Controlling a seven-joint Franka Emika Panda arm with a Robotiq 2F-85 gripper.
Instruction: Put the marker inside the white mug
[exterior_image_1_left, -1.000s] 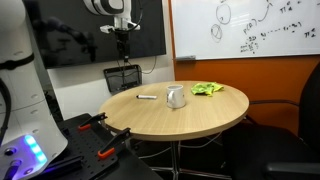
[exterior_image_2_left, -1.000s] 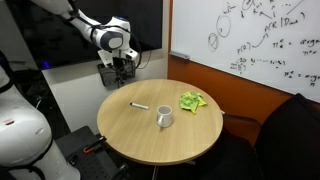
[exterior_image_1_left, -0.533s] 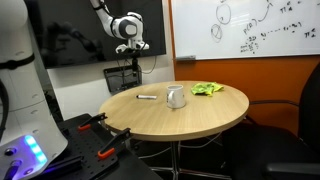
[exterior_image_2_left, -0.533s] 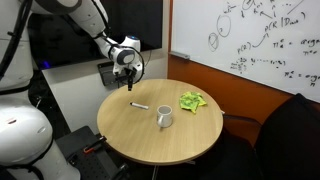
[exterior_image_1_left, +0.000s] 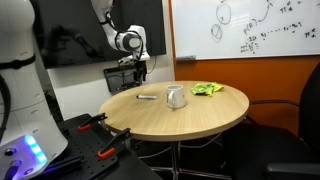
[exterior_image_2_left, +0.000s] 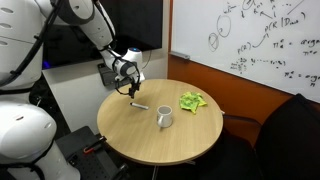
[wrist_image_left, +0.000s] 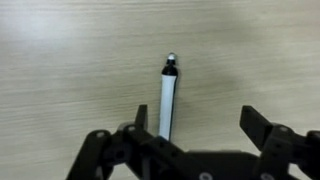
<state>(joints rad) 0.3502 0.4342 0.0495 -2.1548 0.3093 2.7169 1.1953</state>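
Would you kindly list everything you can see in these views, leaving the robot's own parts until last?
Table: one, round, light wood, centre of both exterior views.
Marker: one, white with a dark cap, lying flat on the table, away from the mug.
Mug: one, white, upright near the table's middle.
Cloth: one, green, crumpled on the table beside the mug.
Whiteboard: one, white with writing, on the orange wall.
Chair: one, black, at the right edge.
Clamps: two, orange-handled, low beside the table.
Arm: one, white, reaching in from above.
Gripper: one, black, open, above the marker.
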